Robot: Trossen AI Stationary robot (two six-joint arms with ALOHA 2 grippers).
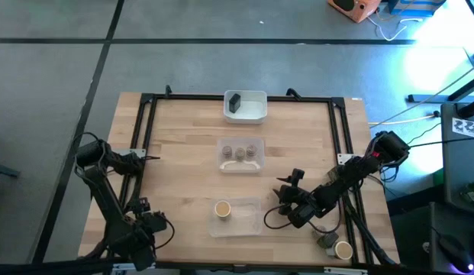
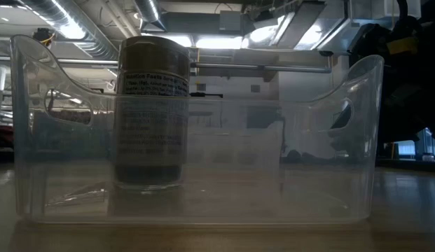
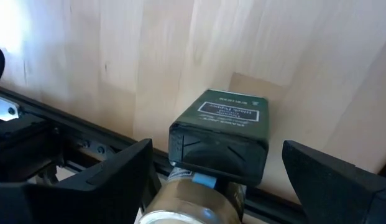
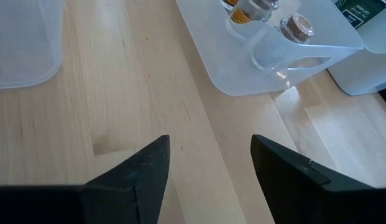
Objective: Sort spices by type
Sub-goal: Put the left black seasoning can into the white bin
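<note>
The spices are small, hard and light, and I think smooth, so they could slip or tip. It looks best to pinch a round jar across its sides and a dark block across its flat sides.

I count one dark block (image 1: 233,102) in the white tray (image 1: 256,116) at the far side. Three small round jars (image 1: 241,151) sit in the middle clear tray (image 1: 240,165). One cream-topped jar (image 1: 222,208) stands in the near clear tray (image 1: 248,223). Two more jars (image 1: 335,245) stand on the surface (image 1: 183,153) at the near right.

Another dark block (image 3: 220,134) lies at the near left, just in front of the left end effector (image 3: 220,180), whose fingers are apart and empty. The right end effector (image 4: 208,165) hangs over bare wood near the near tray, fingers apart, holding nothing.
</note>
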